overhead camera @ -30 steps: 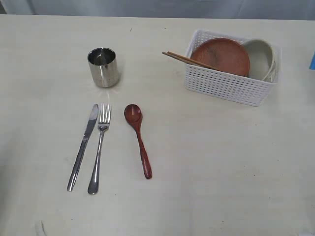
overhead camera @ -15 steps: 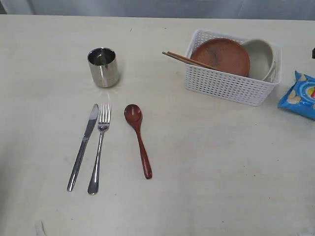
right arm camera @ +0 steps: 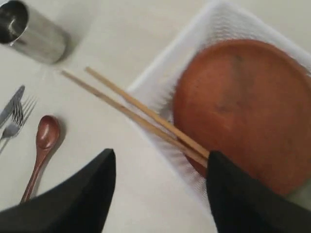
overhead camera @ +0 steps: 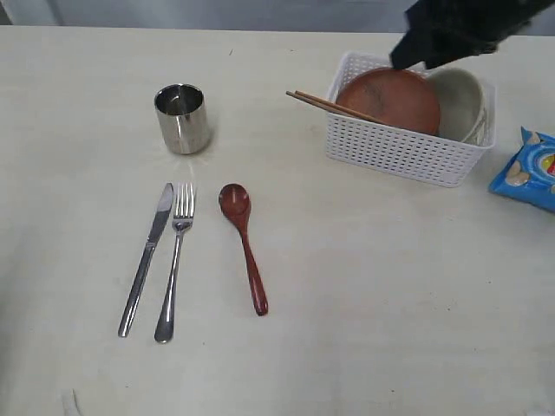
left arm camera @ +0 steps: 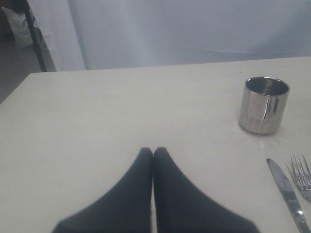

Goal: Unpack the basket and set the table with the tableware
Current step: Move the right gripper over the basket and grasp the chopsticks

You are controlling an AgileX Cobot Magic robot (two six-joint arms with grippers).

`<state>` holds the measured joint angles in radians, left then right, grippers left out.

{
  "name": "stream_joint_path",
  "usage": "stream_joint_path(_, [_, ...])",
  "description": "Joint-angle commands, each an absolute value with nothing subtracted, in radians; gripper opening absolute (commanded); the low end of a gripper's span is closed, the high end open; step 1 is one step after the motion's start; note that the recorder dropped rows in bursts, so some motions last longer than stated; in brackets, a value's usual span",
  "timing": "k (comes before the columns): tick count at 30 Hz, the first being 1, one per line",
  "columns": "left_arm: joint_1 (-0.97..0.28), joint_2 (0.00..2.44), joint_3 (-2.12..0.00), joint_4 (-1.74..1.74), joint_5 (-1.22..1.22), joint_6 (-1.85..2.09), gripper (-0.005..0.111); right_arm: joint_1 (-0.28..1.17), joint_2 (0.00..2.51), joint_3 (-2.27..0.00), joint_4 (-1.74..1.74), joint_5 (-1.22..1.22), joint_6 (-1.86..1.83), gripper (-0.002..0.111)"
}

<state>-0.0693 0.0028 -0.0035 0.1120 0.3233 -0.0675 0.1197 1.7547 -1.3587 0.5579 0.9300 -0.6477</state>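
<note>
The white basket (overhead camera: 401,149) stands at the table's (overhead camera: 364,295) back right and holds the brown plate (overhead camera: 390,97), the off-white bowl (overhead camera: 460,100) and the chopsticks (overhead camera: 323,103), which poke out over its left rim. On the table lie the steel cup (overhead camera: 181,118), knife (overhead camera: 146,262), fork (overhead camera: 173,269) and wooden spoon (overhead camera: 246,247). My right gripper (right arm camera: 160,156) hovers open above the basket's (right arm camera: 148,80) back, at the far rim of the plate (right arm camera: 243,107). My left gripper (left arm camera: 153,151) is shut and empty, well above the table, left of the cup (left arm camera: 264,105).
A blue chip bag (overhead camera: 527,169) lies on the table to the right of the basket. My dark right arm (overhead camera: 455,30) reaches in from the upper right over the basket's back rim. The knife (left arm camera: 287,194) and fork (left arm camera: 302,174) lie in front of the cup.
The right arm has swung into the exterior view over the basket's back. The chip bag, a sliver at the right edge one second ago, lies on the table.
</note>
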Motion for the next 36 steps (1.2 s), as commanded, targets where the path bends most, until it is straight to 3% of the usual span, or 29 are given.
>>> stream_joint_path(1, [-0.067,0.0,0.0,0.101,0.323,-0.068,0.0,0.311,1.77,-1.364,0.393,0.784,-0.658,0.061])
stream_joint_path(7, [-0.067,0.0,0.0,0.101,0.323,-0.068,0.0,0.491,1.823,-1.364,0.193,0.638,-0.588,0.061])
stream_joint_path(20, [-0.067,0.0,0.0,0.101,0.323,-0.068,0.0,0.515,1.935,-1.364,0.035,0.522,-0.521,0.06])
stream_joint_path(24, [-0.067,0.0,0.0,0.101,0.323,-0.068,0.0,0.517,1.949,-1.364,-0.006,0.519,-0.522,0.046])
stream_joint_path(31, [-0.067,0.0,0.0,0.101,0.323,-0.068,0.0,0.517,1.943,-1.369,-0.009,0.525,-0.55,0.001])
stream_joint_path(36, [-0.067,0.0,0.0,0.105,0.323,-0.068,0.0,0.517,1.933,-1.371,-0.009,0.529,-0.57,0.0])
